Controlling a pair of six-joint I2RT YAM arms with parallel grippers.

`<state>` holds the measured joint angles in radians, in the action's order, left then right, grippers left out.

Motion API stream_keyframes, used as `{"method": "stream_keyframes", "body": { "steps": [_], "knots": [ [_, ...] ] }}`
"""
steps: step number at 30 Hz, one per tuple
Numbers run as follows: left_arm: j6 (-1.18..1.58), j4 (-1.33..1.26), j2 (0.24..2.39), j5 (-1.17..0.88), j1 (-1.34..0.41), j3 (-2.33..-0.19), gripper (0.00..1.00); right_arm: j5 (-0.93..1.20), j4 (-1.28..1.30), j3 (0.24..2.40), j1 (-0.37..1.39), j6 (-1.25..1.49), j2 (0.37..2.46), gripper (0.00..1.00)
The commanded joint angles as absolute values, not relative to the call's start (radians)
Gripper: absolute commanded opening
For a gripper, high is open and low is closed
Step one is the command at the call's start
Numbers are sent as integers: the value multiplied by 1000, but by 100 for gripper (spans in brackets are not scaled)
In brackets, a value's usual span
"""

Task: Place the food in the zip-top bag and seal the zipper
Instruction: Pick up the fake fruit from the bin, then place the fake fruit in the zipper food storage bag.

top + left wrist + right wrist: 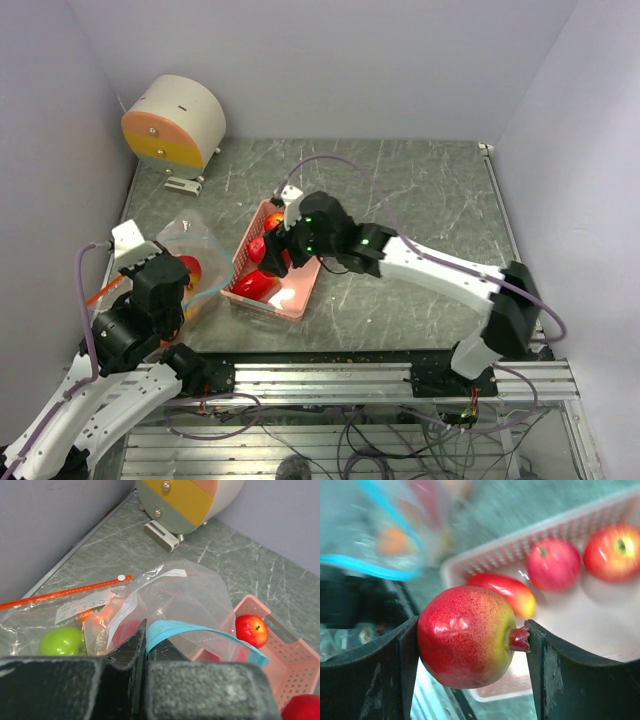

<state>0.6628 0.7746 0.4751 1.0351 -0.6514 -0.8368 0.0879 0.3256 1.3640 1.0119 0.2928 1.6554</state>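
Gripping a red fruit (pixel 462 645) with a small dried crown at one end, the right gripper (pixel 470 636) has its jaws spread just as wide as the fruit, with a dark finger (pixel 375 675) pressed against each side. In the right wrist view the fruit fills the centre of the frame, in front of a corner of the pink basket (pixel 485 560). Three more fruits lie in that basket: a round red apple (pixel 552 562), a red-and-yellow apple (pixel 612 552) at the upper right, and a longer red-yellow fruit (pixel 507 591) nearest the corner. In the top view the right arm (pixel 440 270) stretches from the lower right, and its gripper sits over the basket's left half, mid-frame.

The left gripper (pixel 146 642), at the bottom of its own view, has its jaws almost together, pinching the teal zipper (pixel 175 626) at the strip's left end. The zip-top bag (pixel 185 592) billows up behind the fingers, its strip curving right toward the basket just beside it. In the top view the bag lies left of centre, between the left arm (pixel 100 380) and the basket. A green apple (pixel 62 641) shows at the lower left through crinkled plastic — which bag holds it cannot be told — near a second flat bag (pixel 65 611) with an orange-red strip. A cream drum (pixel 190 497) with an orange and yellow face stands at the top of the frame on the grey table (pixel 125 545).
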Motion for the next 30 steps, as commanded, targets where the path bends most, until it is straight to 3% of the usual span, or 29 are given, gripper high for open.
{"method": "stream_keyframes", "body": {
  "steps": [1,6,13,24,30],
  "knots": [
    [665,684,474,962,-647,-837,7,388,-30,1271,1006,291,1523,48],
    [688,658,494,916,-647,-825,7,662,-304,1261,1009,371,1540,48],
    [711,619,506,848,-647,-822,7,757,-431,1337,1022,454,1688,47],
    [719,594,522,797,-647,-819,7,225,-256,1420,1063,339,1778,51],
    [732,580,557,758,-647,-825,7,35,-168,1523,1095,289,1863,74]
  ]
}}
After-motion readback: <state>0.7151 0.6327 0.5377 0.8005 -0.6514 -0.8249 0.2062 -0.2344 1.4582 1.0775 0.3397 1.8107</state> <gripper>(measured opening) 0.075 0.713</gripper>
